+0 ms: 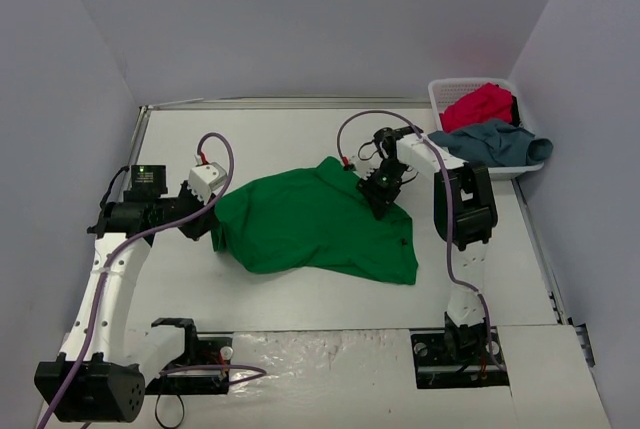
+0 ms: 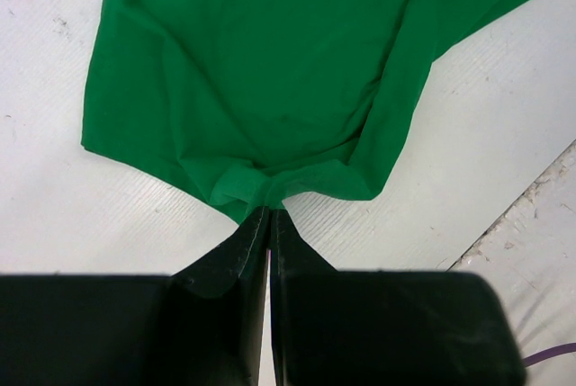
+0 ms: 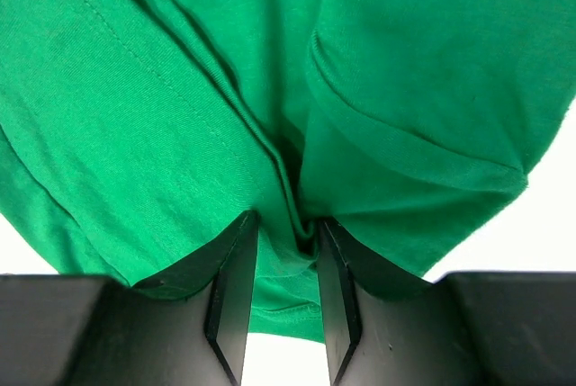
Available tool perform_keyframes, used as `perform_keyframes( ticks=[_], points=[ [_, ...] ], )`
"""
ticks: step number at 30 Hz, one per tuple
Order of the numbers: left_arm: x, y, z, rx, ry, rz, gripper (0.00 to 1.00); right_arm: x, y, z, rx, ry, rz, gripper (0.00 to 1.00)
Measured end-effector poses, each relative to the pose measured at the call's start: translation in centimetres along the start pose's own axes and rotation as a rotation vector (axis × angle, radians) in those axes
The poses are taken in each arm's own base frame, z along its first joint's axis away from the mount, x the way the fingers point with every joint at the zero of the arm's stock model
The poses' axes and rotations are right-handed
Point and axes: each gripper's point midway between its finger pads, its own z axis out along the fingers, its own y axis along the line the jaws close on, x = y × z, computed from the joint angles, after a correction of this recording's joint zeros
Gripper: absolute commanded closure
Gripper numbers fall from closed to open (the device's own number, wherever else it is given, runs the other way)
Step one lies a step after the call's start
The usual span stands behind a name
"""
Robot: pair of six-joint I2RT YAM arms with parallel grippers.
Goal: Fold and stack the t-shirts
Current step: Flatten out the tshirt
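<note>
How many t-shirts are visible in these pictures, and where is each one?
3. The green t-shirt lies on the table. The red t-shirt and the grey-blue t-shirt sit in the white basket at far right; more could hide beneath them.

— Where's the top camera?
— High up at the near edge, looking down and forward over the whole table.
— And the wrist ones?
— Each rides its wrist and faces forward. The left one sits close, looking past the left gripper onto the green t-shirt and the white table. The right one is nearer still: beyond the right gripper, cloth nearly fills its frame.
— What overlaps?
— The shirt. All three views catch it.
</note>
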Motion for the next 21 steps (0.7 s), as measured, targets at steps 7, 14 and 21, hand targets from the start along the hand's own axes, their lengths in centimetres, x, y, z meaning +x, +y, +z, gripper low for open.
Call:
perform_keyframes(
  ticks=[7,14,21],
  points=[
    [0.2,-0.1,0.1,0.003,0.001,-0.001,0.98,-0.1,-0.6,-0.4,0.038,0.011,0.014,0.72],
    [0.0,-0.1,0.0,-0.001,-0.007,0.004,0.98,0.1,-1.3,-0.8,0.074,0.021,0.032,1.00],
    [-0.2,-0.2,-0.3,-0.005,-0.017,0.011,0.98,0.4,-1.7,-1.0,0.092,0.031,0.047,1.00]
  ],
)
